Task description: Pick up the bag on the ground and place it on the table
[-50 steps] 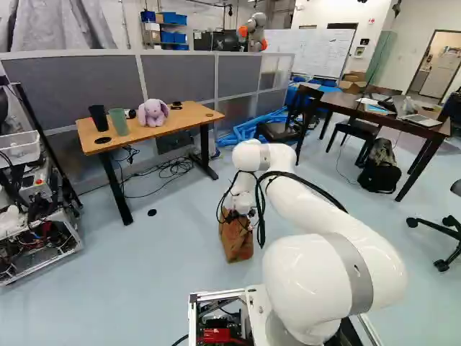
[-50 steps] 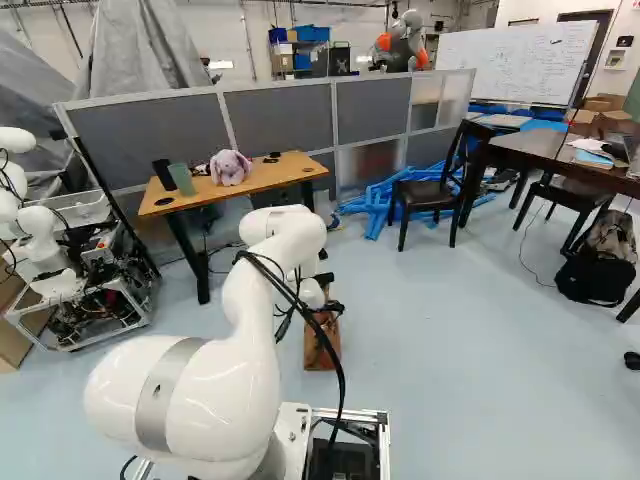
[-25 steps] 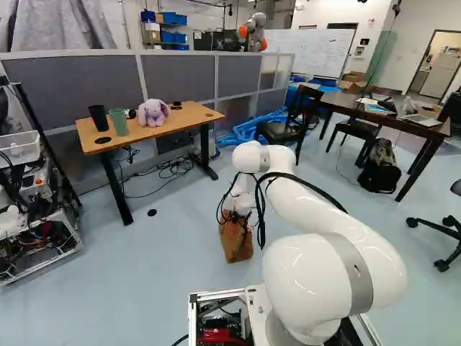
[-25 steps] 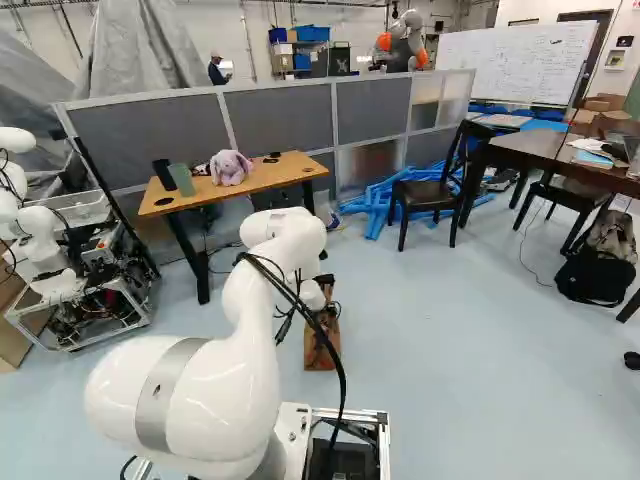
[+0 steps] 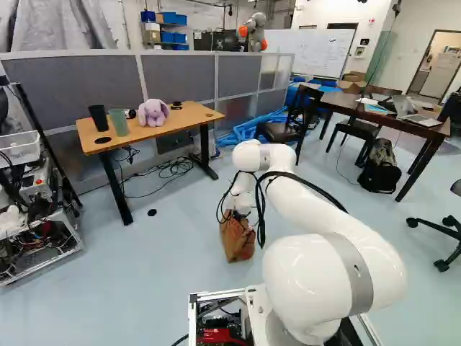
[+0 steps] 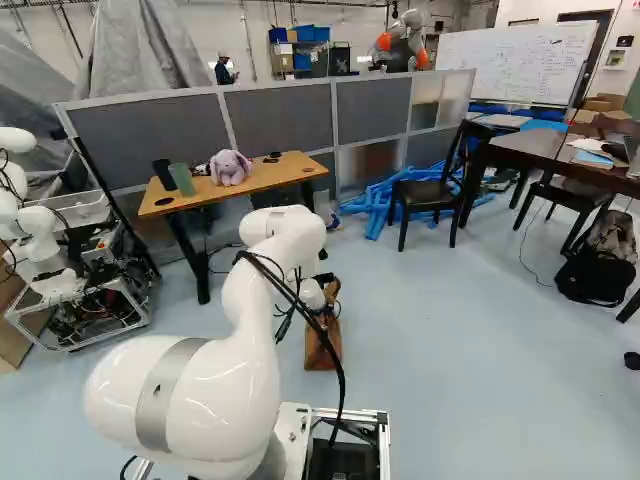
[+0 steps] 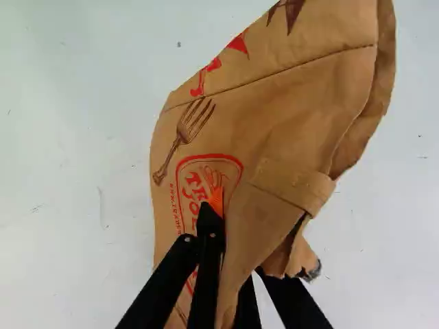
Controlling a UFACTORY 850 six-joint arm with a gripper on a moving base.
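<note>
My gripper [image 5: 236, 215] is at the top of the brown paper bag [image 5: 237, 239], which stands on the floor ahead of the base. In the wrist view the gripper [image 7: 223, 226] is shut on the bag [image 7: 274, 123], with creased paper pinched between its fingers. One finger with an orange pad lies against the printed side; the fold hides most of the other. The light wooden table [image 5: 176, 121] stands beyond the bag, farther left in the left base view, with a purple plush rabbit [image 5: 153, 112] on top.
Two cups [image 5: 118, 122] stand on the wooden table, grey partitions [image 5: 180, 83] behind it. A dark chair [image 6: 432, 190], a dark table [image 6: 540, 148] and a backpack [image 6: 597, 265] are to the right. Another robot [image 6: 45, 235] stands at the left.
The gripper has shut, and the bag's upper part has been drawn in and creased, its outline shifting slightly in the base views. The base and the large arm links look unmoved.
</note>
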